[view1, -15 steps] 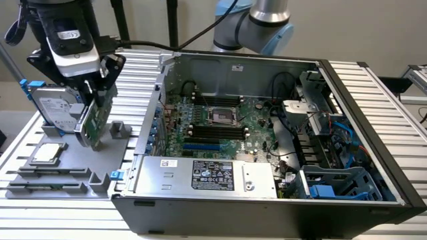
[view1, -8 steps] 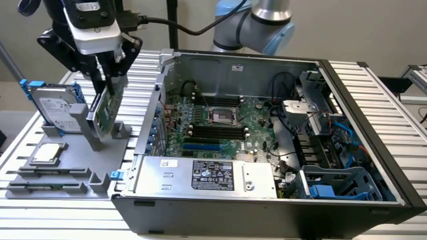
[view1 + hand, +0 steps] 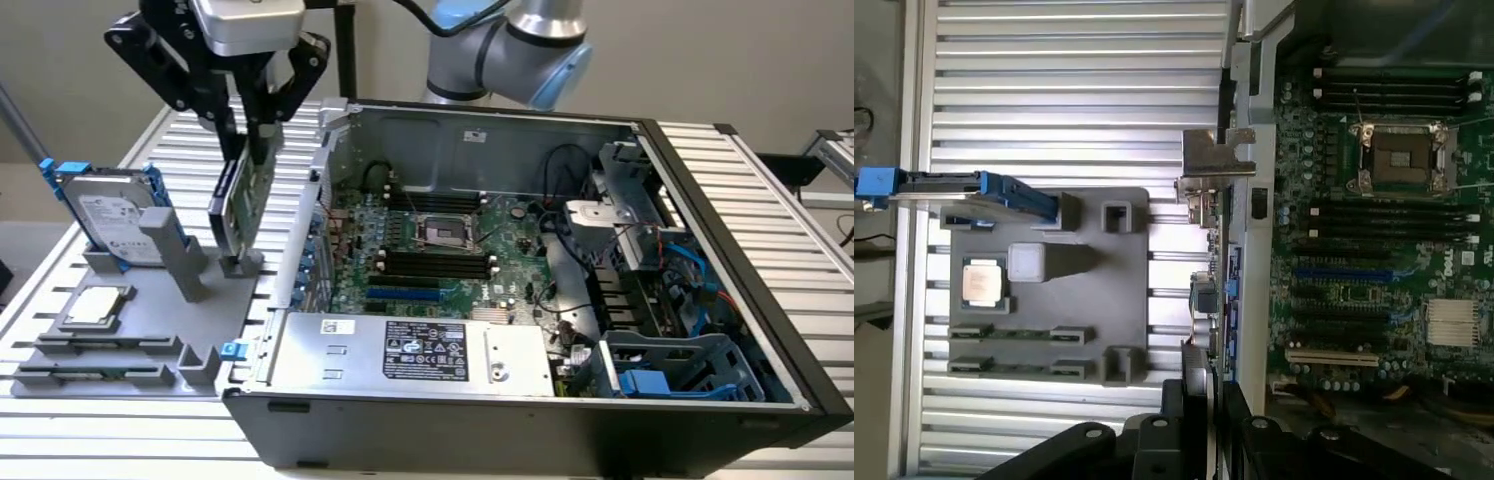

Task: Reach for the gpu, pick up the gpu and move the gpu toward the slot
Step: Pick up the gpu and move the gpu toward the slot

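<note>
Gripper [image 3: 254, 125] clenched on gpu [image 3: 246, 205], card upright on edge, lower end at gray holder [image 3: 147, 340], beside case [image 3: 534, 420] wall. Wrist view gave bracket [image 3: 1216, 165] end-on, fingers [image 3: 1194, 400] pinching card. Drive [image 3: 110, 215], cpu [image 3: 96, 305] on holder. Label writing unreadable. Open slatted table [image 3: 80, 440] around holder.

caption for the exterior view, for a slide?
Gripper clamps the gpu upright just above the gray parts holder, beside the open computer case.
</note>
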